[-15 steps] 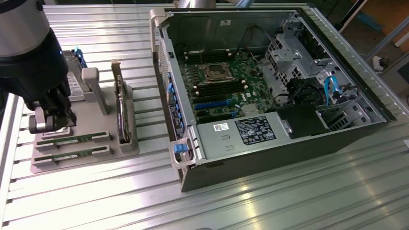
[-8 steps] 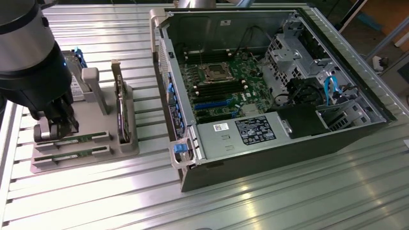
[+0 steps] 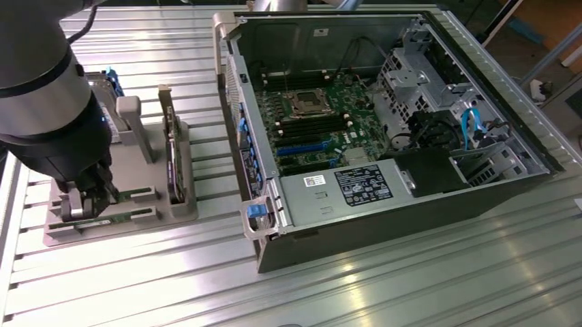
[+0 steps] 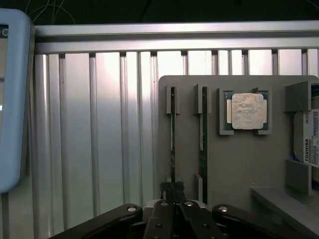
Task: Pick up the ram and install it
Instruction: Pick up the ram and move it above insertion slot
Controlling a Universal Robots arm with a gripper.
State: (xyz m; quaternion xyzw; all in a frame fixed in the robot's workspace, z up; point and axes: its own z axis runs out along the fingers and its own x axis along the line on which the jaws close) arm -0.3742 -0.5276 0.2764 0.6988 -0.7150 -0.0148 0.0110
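Two thin green sticks stand on edge in narrow slots of the grey fixture (image 4: 239,164). My gripper (image 4: 172,188) is shut above the ram (image 4: 172,139) in the slot nearest the fixture's edge, and the stick sits down in its slot. A second stick (image 4: 203,144) stands in the slot beside it. In the exterior view the gripper (image 3: 82,206) reaches down over the front of the fixture (image 3: 173,208) at the exterior view's left, with the green ram (image 3: 114,219) showing beside the fingers.
The open computer case (image 3: 509,109) lies at the exterior view's right, its motherboard (image 3: 314,126) facing up. On the fixture are a processor chip (image 4: 247,110), a hard drive (image 4: 310,142) and a dark expansion card (image 3: 171,153) on edge. The table is ribbed metal (image 3: 382,279).
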